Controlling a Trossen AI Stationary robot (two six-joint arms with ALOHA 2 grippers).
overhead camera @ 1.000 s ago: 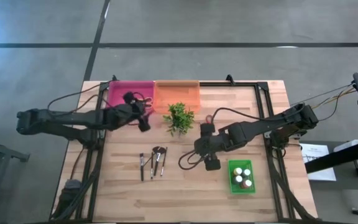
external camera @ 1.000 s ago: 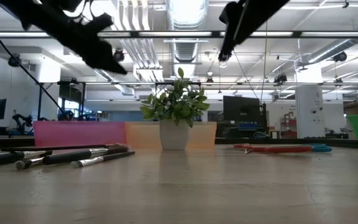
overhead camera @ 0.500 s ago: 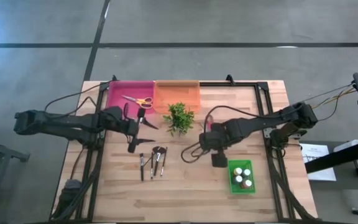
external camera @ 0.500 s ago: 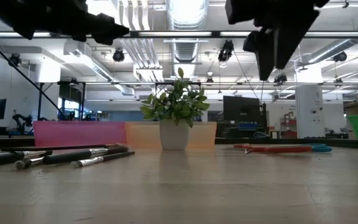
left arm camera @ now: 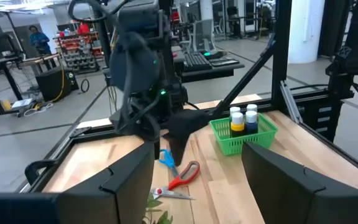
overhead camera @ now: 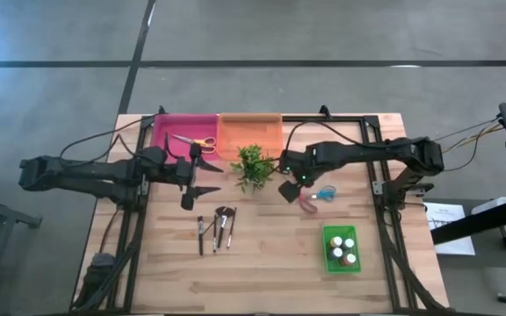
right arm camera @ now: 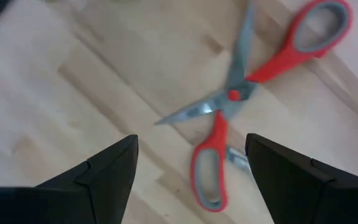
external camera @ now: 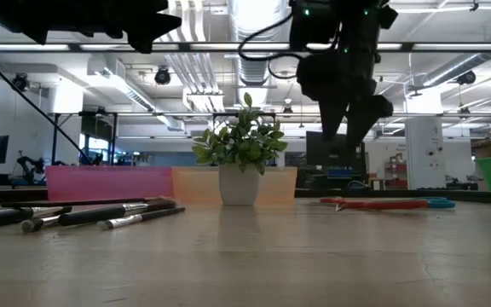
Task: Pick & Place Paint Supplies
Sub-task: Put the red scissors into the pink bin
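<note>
Several thin dark-handled brushes (overhead camera: 216, 228) lie side by side on the table's near left part; the low view shows the brushes (external camera: 101, 211) lying flat. Small capped paint bottles (overhead camera: 343, 248) stand in a green basket (overhead camera: 328, 261) at the near right. My right gripper (overhead camera: 290, 188) hangs open, pointing down, just above red-handled scissors (right arm camera: 241, 93) beside the plant. My left gripper (overhead camera: 205, 178) is open and level in the air, between the pink bin and the brushes, holding nothing.
A potted leafy plant (overhead camera: 253, 165) stands mid-table, close to my right gripper. Red and blue scissors (overhead camera: 319, 195) lie to its right. A pink bin (overhead camera: 163, 133) holding yellow-handled scissors (overhead camera: 196, 140) and an orange bin (overhead camera: 250, 133) stand at the far edge.
My right gripper has swung from beside the green basket toward the far left, sunk and rolled, and now hangs over the red scissors. My left gripper has drawn back from over the pink bin and tipped up to level; the yellow-handled scissors now show in that bin.
</note>
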